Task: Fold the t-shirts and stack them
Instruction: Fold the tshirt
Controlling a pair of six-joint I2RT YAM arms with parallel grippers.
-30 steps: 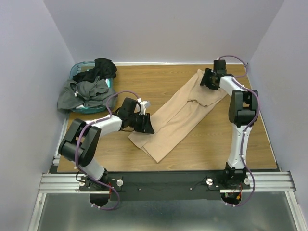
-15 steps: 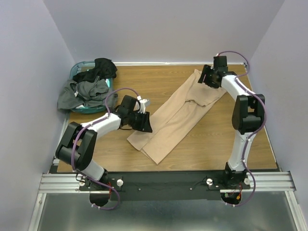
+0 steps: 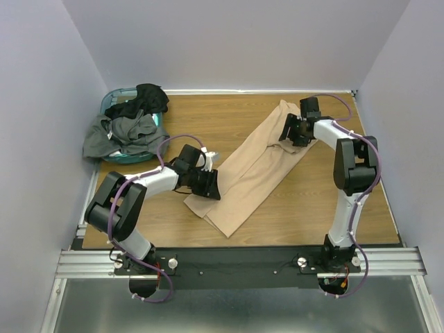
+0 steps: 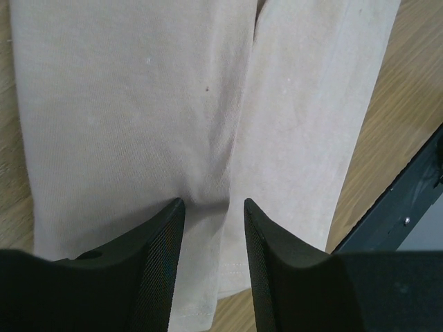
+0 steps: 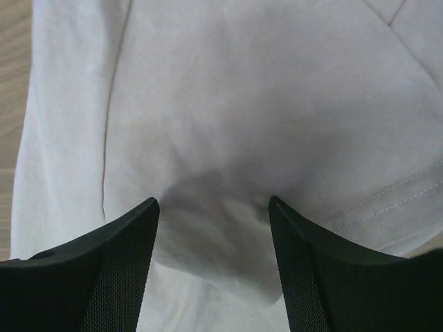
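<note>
The left claw (image 4: pixel 213 204) has its jaws apart, straddling the centre crease at the near-left end of the tan shirt (image 3: pixel 253 166), and nothing looks pinched. The right claw (image 5: pixel 212 202) is spread wider over the far-right end, with rumpled cloth showing in the gap. The shirt lies as a long narrow strip on the surface (image 3: pixel 333 201), its long axis running diagonally from near-left to far-right — one claw at each end. The next fold probably carries one end along that axis. The dark shirts (image 3: pixel 128 128) are heaped on the basket (image 3: pixel 111 95) at far left — nearer the left arm.
</note>
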